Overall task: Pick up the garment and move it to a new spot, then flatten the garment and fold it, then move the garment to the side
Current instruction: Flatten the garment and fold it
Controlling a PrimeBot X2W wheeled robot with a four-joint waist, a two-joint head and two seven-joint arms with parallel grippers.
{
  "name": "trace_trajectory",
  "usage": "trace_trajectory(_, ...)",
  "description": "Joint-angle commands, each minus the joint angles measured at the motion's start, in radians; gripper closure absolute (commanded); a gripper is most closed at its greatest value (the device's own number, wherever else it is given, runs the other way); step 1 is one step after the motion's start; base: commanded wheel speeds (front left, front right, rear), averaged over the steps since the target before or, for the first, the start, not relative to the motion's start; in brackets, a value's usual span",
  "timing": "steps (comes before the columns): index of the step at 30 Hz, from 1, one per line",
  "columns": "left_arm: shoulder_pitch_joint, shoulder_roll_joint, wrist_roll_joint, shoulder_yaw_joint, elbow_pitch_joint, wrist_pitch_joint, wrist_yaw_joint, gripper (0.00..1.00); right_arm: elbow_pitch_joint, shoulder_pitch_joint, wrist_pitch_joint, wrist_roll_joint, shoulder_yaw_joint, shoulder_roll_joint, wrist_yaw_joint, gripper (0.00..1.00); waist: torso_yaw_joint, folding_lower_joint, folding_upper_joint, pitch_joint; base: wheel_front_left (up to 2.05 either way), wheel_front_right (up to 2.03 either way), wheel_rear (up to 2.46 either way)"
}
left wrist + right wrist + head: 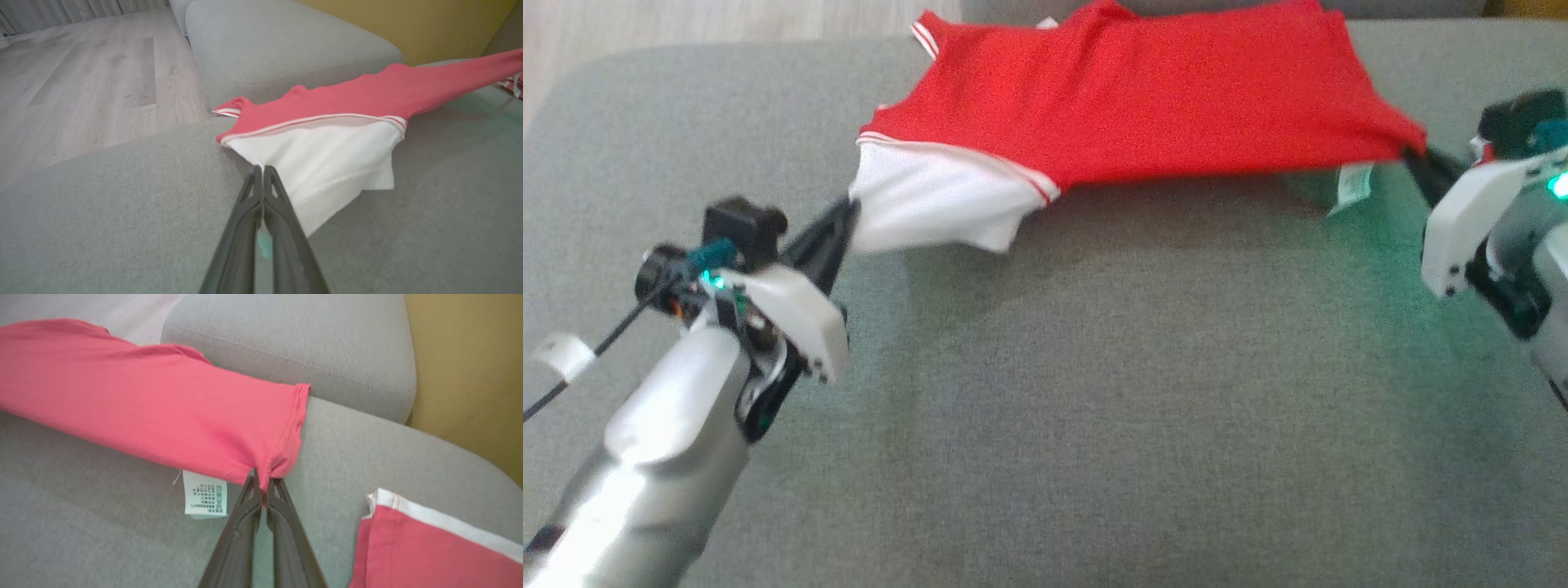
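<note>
You have the red short-sleeved garment with white sleeve and red-and-white piping (1160,98) stretched between both arms over the far part of the grey woven-fabric seat cushion (1094,425). Its long axis runs left to right, roughly parallel to the cushion's far edge. The sleeve end points to the cushion's left side and the hem end to its right side. Your left gripper (845,216) has its 2 dark fingers pressed together on the tip of the white sleeve (931,204), with the fingers pointing up and to the right toward the cloth. Your right gripper (1413,155) is pinched closed on the red hem corner near the cushion's right edge. A small white care label with printed text (1352,186) dangles from the cloth just beside those fingertips. The garment's near edge hangs clear of the cushion and throws a shadow on the fabric below. Its far edge reaches the cushion's far edge, where a second grey cushion (286,49) adjoins. In the right wrist view, another piece of red cloth with a white band (429,547) lies on the cushion just to the right of the fingers, apart from the held garment.
</note>
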State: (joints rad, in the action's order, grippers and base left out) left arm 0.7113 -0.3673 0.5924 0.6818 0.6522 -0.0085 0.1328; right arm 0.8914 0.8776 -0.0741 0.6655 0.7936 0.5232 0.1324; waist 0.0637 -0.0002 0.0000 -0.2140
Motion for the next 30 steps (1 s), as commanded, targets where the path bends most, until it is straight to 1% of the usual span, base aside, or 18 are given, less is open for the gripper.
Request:
trace_trajectory(1,0.015,-0.07,0.015,-0.026,-0.053,0.022,-0.003,1.0,-0.031,-0.02,-0.017,0.027,0.019,0.041,-0.002,1.0,0.001,0.0002,0.0,0.028,0.0,0.0,0.0)
trace_trajectory(6,-0.076,-0.165,0.055,-0.007,-0.216,0.102,-0.004,1.0,-0.112,-0.072,-0.131,0.135,0.126,0.106,-0.002,1.0,-0.003,0.0002,0.0,0.086,0.0,0.0,0.0)
trace_trajectory(10,-0.157,-0.223,0.087,-0.004,-0.336,0.178,-0.027,1.0,-0.174,-0.107,-0.21,0.218,0.187,0.156,-0.002,1.0,-0.008,0.0002,0.0,0.133,0.0,0.0,0.0)
trace_trajectory(14,-0.241,-0.281,0.129,-0.003,-0.454,0.256,-0.053,1.0,-0.229,-0.134,-0.245,0.28,0.223,0.199,-0.002,1.0,-0.015,0.0002,0.0,0.168,0.0,0.0,0.0)
trace_trajectory(18,-0.309,-0.323,0.155,-0.011,-0.561,0.293,-0.097,1.0,-0.273,-0.166,-0.251,0.33,0.241,0.223,-0.002,1.0,-0.021,0.0002,0.0,0.19,0.0,0.0,0.0)
trace_trajectory(22,-0.368,-0.35,0.175,-0.017,-0.629,0.305,-0.13,1.0,-0.302,-0.202,-0.253,0.363,0.255,0.235,-0.002,1.0,-0.028,0.0002,0.0,0.21,0.0,0.0,0.0)
trace_trajectory(26,-0.43,-0.377,0.197,-0.01,-0.694,0.333,-0.156,1.0,-0.345,-0.242,-0.281,0.4,0.273,0.259,-0.002,1.0,-0.037,0.0002,0.0,0.227,0.0,0.0,0.0)
trace_trajectory(27,-0.458,-0.394,0.21,-0.005,-0.725,0.353,-0.162,1.0,-0.377,-0.261,-0.301,0.423,0.279,0.277,-0.002,1.0,-0.041,0.0002,0.0,0.23,0.0,0.0,0.0)
trace_trajectory(30,-0.491,-0.421,0.227,0.006,-0.775,0.392,-0.173,1.0,-0.431,-0.286,-0.332,0.458,0.284,0.306,-0.002,1.0,-0.046,0.0002,0.0,0.232,0.0,0.0,0.0)
